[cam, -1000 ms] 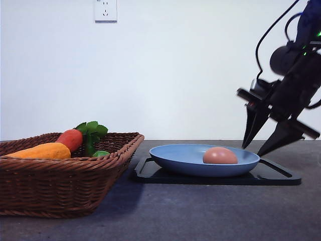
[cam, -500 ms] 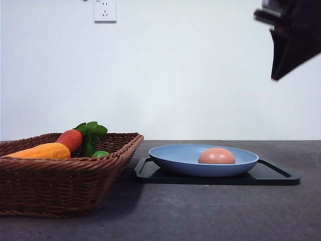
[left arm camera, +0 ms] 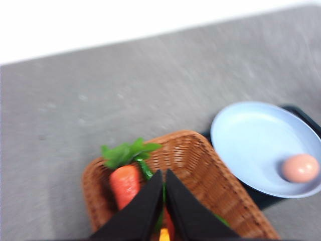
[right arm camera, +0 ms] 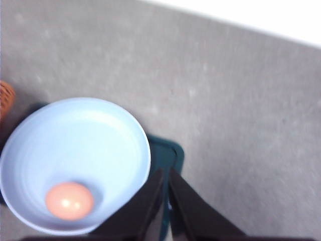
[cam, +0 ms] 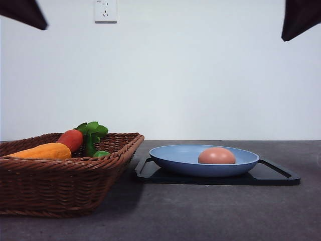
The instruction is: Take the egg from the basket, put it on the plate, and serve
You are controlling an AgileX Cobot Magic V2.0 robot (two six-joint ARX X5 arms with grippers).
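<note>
The brown-pink egg [cam: 216, 155] lies in the light-blue plate [cam: 175, 156], right of its middle. The plate rests on a black tray. The dark-brown wicker basket [cam: 60, 183] stands to the left, holding toy vegetables. My right gripper [right arm camera: 166, 171] is shut and empty, high above the plate's [right arm camera: 90, 135] edge, with the egg [right arm camera: 69, 200] below it. In the front view it is a dark shape [cam: 300, 17] at the top right. My left gripper [left arm camera: 164, 173] is shut and empty, high over the basket [left arm camera: 200, 165]. The front view has it in the top-left corner [cam: 24, 12].
The black tray [cam: 273, 175] sits under the plate on the grey table. An orange-red carrot [cam: 70, 139] with green leaves, a yellow-orange vegetable [cam: 42, 150] and a green piece lie in the basket. A white wall with a socket [cam: 105, 10] stands behind.
My right gripper has risen from beside the plate's right rim to the top right and shut. Part of the left gripper has come into the top-left corner. The egg shifted slightly left.
</note>
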